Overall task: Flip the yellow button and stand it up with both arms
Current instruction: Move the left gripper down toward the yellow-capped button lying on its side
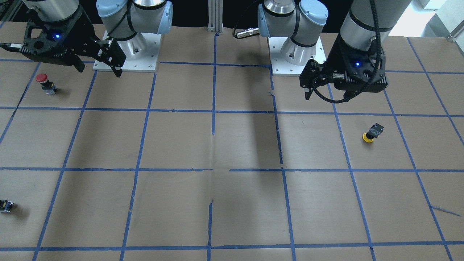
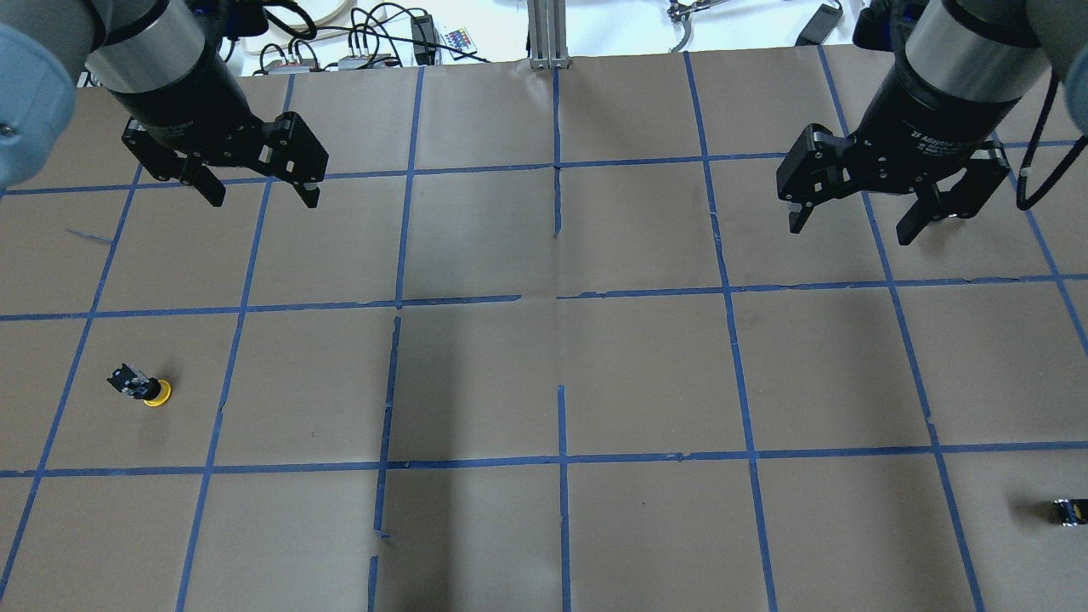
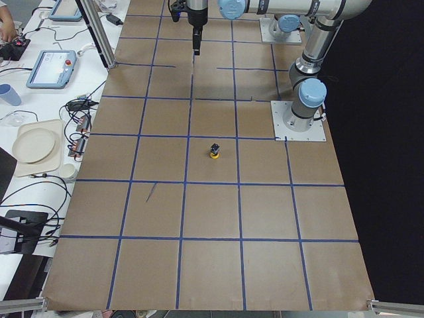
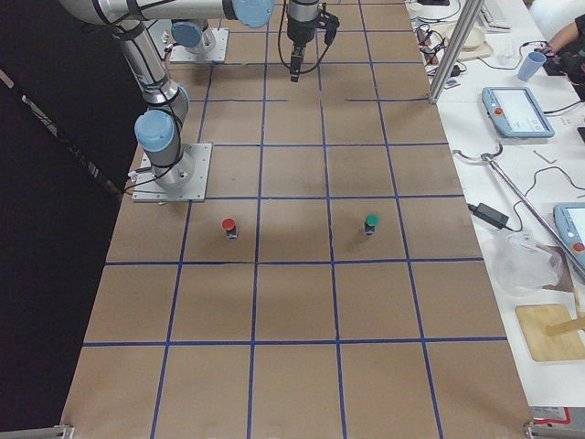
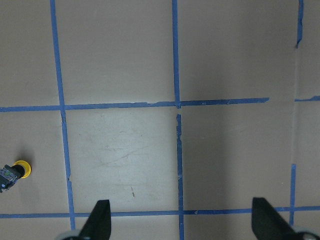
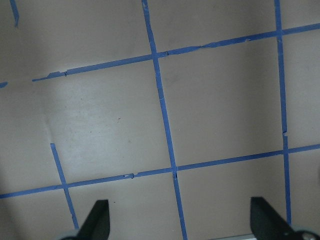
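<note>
The yellow button (image 1: 372, 132) lies tipped over on the brown paper, with its yellow cap on the surface and its black body sticking out to one side. It also shows in the overhead view (image 2: 140, 387), the exterior left view (image 3: 214, 151) and at the left edge of the left wrist view (image 5: 14, 172). My left gripper (image 2: 262, 200) hangs open and empty above the table, farther from the robot than the button and apart from it. My right gripper (image 2: 850, 229) hangs open and empty over the other half. Both wrist views show spread fingers (image 5: 100, 220) (image 6: 97, 220) with nothing between them.
A red-capped button (image 1: 42, 82) stands on the robot's right side, near the right arm's base. A green-capped button (image 4: 370, 223) is farther out on that side; it shows in the exterior right view. Blue tape lines grid the paper.
</note>
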Robot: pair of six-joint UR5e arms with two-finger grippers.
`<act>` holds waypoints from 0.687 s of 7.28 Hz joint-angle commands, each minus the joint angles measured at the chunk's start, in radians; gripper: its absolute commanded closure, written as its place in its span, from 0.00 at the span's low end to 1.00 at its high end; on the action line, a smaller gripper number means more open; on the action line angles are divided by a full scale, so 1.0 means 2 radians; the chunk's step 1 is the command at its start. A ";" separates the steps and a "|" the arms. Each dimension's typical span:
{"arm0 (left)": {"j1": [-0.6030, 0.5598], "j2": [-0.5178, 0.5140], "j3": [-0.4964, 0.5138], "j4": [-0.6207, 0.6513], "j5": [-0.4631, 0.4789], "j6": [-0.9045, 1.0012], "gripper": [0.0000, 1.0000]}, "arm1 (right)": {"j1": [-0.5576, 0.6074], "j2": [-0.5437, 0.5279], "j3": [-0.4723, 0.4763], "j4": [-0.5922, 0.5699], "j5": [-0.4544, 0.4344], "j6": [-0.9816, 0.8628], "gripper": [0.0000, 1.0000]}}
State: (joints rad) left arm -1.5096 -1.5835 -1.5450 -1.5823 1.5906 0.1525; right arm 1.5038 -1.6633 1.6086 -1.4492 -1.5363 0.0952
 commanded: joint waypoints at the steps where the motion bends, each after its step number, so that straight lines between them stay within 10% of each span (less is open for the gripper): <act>1: 0.073 0.001 -0.032 0.003 0.004 0.129 0.01 | 0.000 0.000 0.000 0.000 0.000 0.000 0.00; 5: 0.231 -0.011 -0.132 0.134 0.004 0.386 0.01 | 0.000 0.001 0.000 -0.001 0.003 0.000 0.00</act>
State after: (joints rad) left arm -1.1354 -1.5960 -1.7406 -1.4364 1.5965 0.7645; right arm 1.5033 -1.6617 1.6091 -1.4483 -1.5352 0.0951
